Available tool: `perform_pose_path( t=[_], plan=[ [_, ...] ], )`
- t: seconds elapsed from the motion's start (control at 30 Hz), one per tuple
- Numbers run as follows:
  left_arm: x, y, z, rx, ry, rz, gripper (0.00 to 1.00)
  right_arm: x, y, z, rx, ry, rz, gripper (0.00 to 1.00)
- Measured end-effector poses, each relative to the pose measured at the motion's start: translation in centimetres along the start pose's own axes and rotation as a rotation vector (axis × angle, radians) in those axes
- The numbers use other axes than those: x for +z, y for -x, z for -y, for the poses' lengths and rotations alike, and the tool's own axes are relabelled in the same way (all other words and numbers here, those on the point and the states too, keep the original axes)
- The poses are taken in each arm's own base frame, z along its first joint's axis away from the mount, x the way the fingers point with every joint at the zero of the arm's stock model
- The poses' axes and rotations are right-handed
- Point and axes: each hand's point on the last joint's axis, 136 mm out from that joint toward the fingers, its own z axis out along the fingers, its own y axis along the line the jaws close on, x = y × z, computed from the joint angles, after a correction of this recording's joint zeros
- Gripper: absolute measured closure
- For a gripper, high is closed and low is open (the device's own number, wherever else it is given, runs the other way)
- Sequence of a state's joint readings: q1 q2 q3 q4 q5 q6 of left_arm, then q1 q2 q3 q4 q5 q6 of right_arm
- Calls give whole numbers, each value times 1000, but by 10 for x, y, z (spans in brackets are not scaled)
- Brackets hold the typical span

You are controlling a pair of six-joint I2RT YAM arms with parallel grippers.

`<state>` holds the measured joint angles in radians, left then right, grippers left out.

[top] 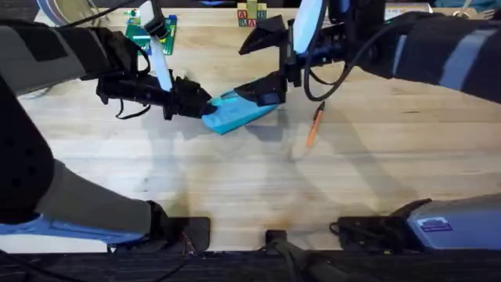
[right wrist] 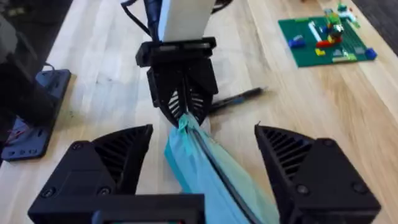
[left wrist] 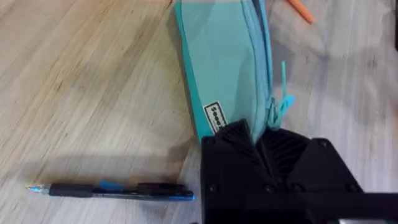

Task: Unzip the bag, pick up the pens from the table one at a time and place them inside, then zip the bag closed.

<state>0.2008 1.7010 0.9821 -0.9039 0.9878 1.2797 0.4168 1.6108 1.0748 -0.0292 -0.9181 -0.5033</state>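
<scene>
The light blue bag lies at the table's centre, zipper open along its top. My left gripper is shut on the bag's left end, beside the teal zipper pull. My right gripper stands open, one finger on each side of the bag's right end. The orange pen rests on the wood right of the bag. The dark pen with blue accents lies close by my left gripper, also seen in the right wrist view as the dark pen.
A green brick baseplate with small bricks sits at the back left. Coloured blocks stand at the back centre. A dark flat device lies near the table's edge. Bare wood stretches in front of the bag.
</scene>
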Motion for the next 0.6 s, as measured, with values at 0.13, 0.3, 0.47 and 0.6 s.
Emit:
perform_pose_path(
  t=[0.13, 0.3, 0.47, 0.6],
  plan=[
    [0, 0, 0, 0, 0, 0, 959, -12, 1, -5, 32, -47, -51, 4],
    [0, 0, 0, 0, 0, 0, 959, -28, 2, -13, 62, -101, -107, 5],
    [0, 0, 0, 0, 0, 0, 959, -44, 1, -19, 80, -161, -161, 4],
    [0, 0, 0, 0, 0, 0, 959, -55, 3, -23, 79, -204, -187, 4]
  ],
)
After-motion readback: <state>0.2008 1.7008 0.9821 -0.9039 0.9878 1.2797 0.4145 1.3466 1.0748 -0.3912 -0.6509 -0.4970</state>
